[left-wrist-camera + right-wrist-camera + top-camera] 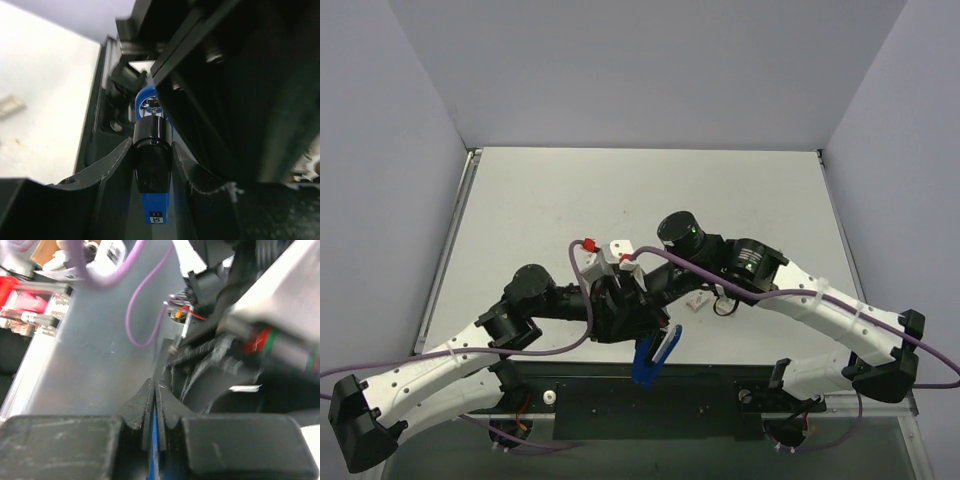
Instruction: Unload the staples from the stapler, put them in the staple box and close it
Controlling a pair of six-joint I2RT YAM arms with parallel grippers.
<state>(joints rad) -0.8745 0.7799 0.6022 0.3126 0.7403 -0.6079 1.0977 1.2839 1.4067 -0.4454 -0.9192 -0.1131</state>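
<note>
The stapler [654, 358] is blue and hangs spread in a V just past the table's near edge, below both grippers. In the left wrist view its black end [152, 159] sits between my left gripper's [152, 167] fingers, which press on both sides. The blue body with its small white mark [156, 218] points toward the camera. My left gripper [632, 330] and right gripper [658, 318] meet over it. In the right wrist view my right gripper [155, 390] is shut, and a thin blue strip of the stapler [155, 440] shows through the slit between its fingers. No staples show.
A small white object [697, 299] lies on the table beside the right arm. The black base plate [650, 405] and both arm mounts sit along the near edge. Purple cables [570, 345] loop around both wrists. Grey walls [640, 70] enclose the table.
</note>
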